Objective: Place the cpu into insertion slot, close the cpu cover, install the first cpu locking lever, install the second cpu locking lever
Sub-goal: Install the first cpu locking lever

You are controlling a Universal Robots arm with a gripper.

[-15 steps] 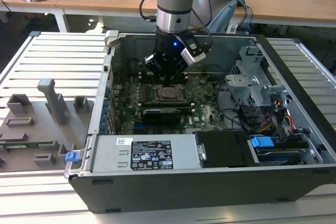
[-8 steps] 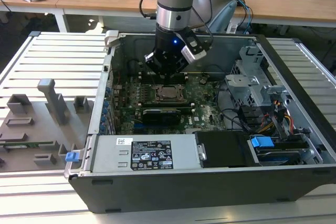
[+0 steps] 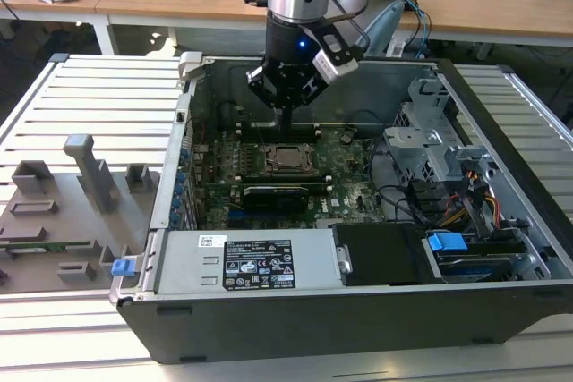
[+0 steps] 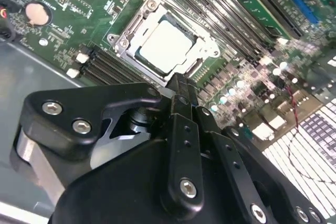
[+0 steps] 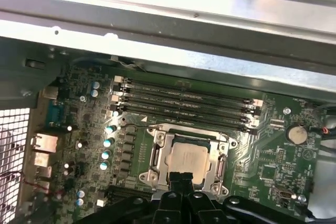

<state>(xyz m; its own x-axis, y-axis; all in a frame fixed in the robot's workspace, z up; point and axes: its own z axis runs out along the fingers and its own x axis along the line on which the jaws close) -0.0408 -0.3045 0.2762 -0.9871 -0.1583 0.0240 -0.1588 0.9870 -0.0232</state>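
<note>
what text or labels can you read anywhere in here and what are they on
No text can be read.
Power supply: white sticker and black label, print too small to read.
Motherboard: white markings, blurred.
cpu: top markings too faint to read.

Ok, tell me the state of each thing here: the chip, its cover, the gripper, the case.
cpu: seated in its socket.
cpu cover: closed down around the cpu.
gripper: shut, holding nothing, tip at the socket's edge.
computer case: open, motherboard exposed.
</note>
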